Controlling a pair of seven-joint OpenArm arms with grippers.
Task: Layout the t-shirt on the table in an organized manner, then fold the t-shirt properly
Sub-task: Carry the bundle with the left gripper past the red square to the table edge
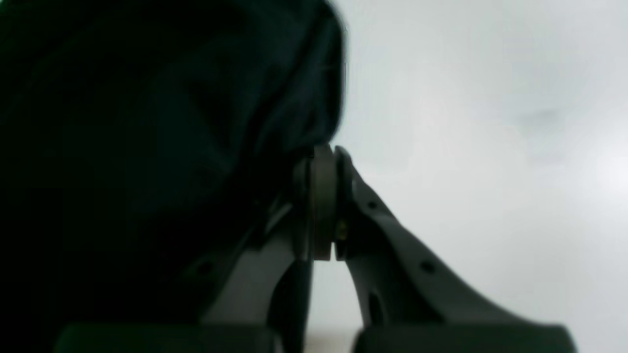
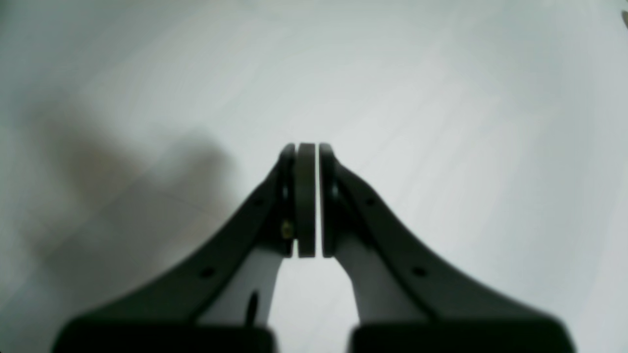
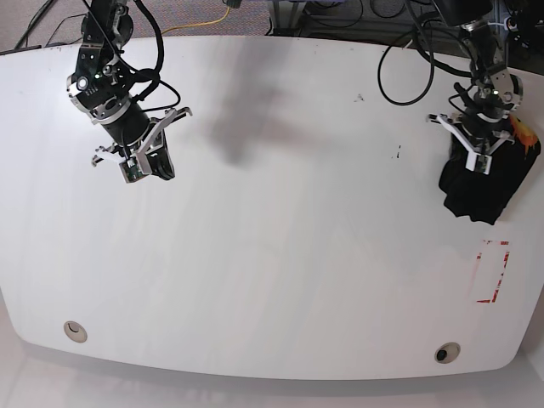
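One t-shirt [image 3: 481,187], black and bunched, hangs at the far right of the one table [image 3: 272,255] from my clenched left gripper [image 3: 476,151]. My right gripper [image 2: 307,149] is clamped on nothing. Two grommet holes [image 3: 76,331].

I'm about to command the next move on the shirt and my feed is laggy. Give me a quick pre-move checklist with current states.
1. Left gripper has the black t-shirt: ok, jaws shut on a bunch of cloth.
2. T-shirt laid flat: not ok, it hangs in a crumpled bundle near the table's edge.
3. Right gripper free: ok, jaws shut on nothing, over bare tabletop.
4. Arms apart: ok, at opposite ends of the table.
5. Red tape rectangle uncovered: ok, just in front of the bundle.
6. Which part of the shirt is gripped: cannot tell.
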